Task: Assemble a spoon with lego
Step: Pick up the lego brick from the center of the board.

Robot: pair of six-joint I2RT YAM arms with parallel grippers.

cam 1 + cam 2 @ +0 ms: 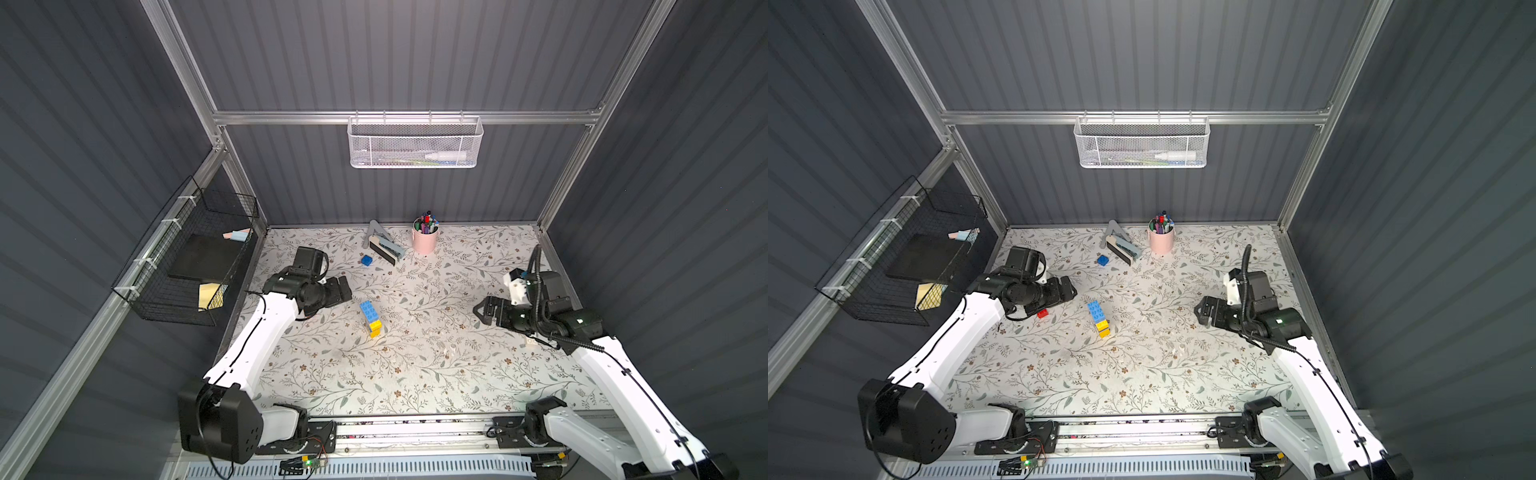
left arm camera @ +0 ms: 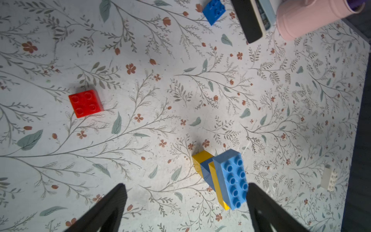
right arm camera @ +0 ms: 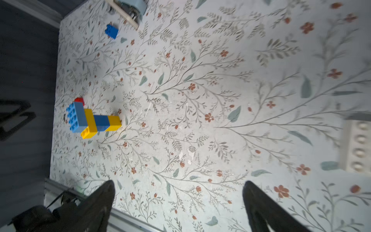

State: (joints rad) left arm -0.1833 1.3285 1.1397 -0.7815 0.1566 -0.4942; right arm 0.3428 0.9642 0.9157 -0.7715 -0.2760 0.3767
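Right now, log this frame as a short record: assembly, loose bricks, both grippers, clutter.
assembly: spoon, yellow and blue bricks joined, lying on the table, held by neither gripper
loose bricks: dark blue brick near the stapler; red brick by the left arm; white brick by the right arm
left gripper: open, empty
right gripper: open, empty
clutter: pen cup at the back

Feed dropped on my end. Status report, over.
Left end effector open, right end effector open, both empty. Spoon lies free on table, unfinished. Red brick, blue brick, white brick loose. Nothing blocking spoon.
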